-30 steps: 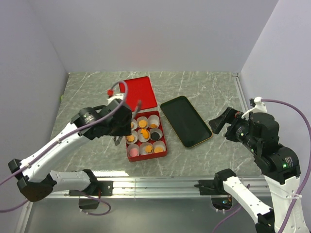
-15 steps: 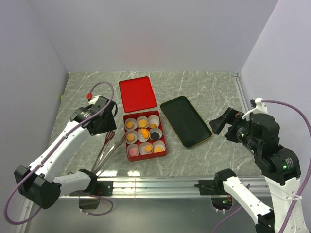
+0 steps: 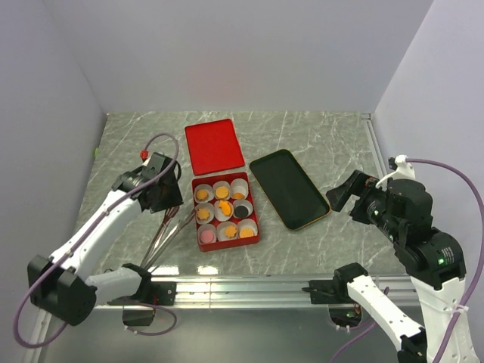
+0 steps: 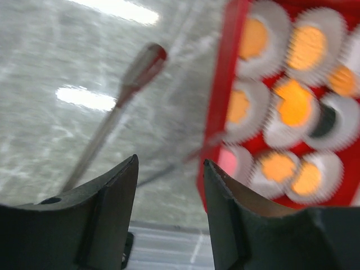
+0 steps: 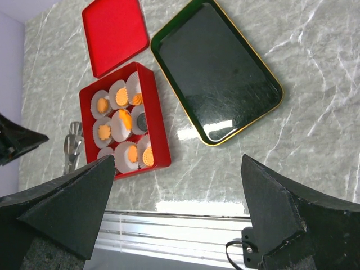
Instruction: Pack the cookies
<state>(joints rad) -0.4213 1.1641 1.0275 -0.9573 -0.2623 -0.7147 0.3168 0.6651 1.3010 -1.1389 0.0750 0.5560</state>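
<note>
The cookies (image 3: 223, 193) sit in white paper cups inside a red box (image 3: 255, 219): mostly orange rounds, with one pink (image 3: 206, 236) at the near left. They also show in the left wrist view (image 4: 292, 104) and the right wrist view (image 5: 102, 105). My left gripper (image 3: 172, 203) is half open and empty, just left of the box (image 4: 222, 112). Metal tongs (image 3: 166, 231) with red tips lie on the table beside it and show in the left wrist view (image 4: 132, 79). My right gripper (image 3: 340, 193) is open and empty, held high to the right of the black tray.
A red lid (image 3: 215, 145) lies flat behind the box. A black tray with a gold rim (image 3: 289, 187) lies right of the box and shows in the right wrist view (image 5: 216, 73). One cup holds something dark (image 3: 241, 212). The metal rail (image 3: 249, 287) runs along the near edge.
One second ago my left gripper held the tongs over the box. It has swung left, let them go onto the table and now stands half open above them. The right arm has barely moved.
</note>
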